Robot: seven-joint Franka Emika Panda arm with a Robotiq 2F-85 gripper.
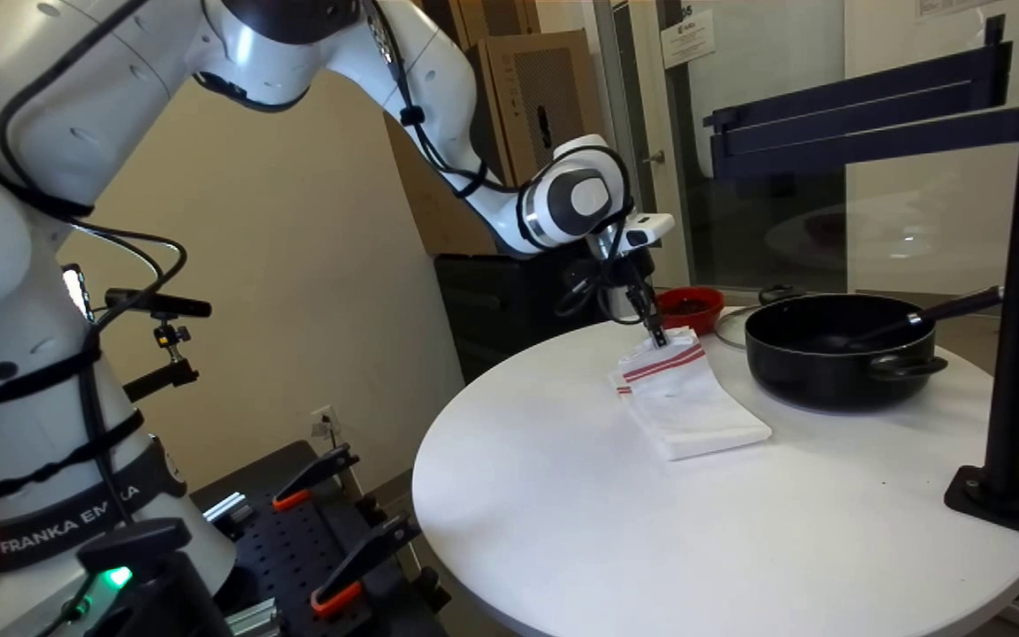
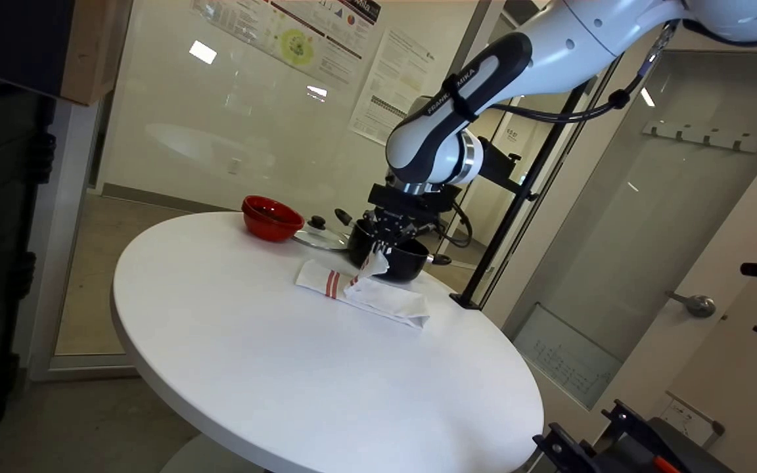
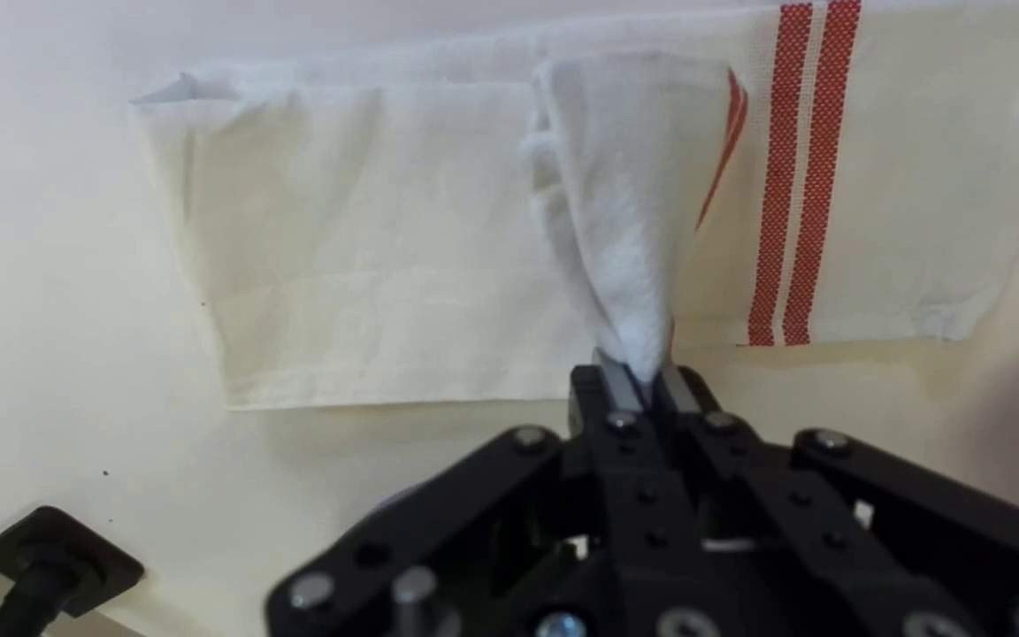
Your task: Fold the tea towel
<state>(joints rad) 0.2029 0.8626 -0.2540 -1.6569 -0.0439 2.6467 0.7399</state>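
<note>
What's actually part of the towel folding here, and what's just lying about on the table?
Part of the job:
tea towel, one part lifted
gripper, pinching that lifted part

Just lying about:
red bowl
clear lid
black pot
utensil leaning in the pot

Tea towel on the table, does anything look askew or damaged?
Slightly askew: in the wrist view, the tea towel puckers at its upper-left corner, the layers there misaligned. Its raised, bunched part is just pinched by the gripper. I see no tears.

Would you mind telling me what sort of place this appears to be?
Probably a robotics lab: a cabled robot arm stands beside a round table, and a printed poster with coloured graphics hangs behind.
</note>
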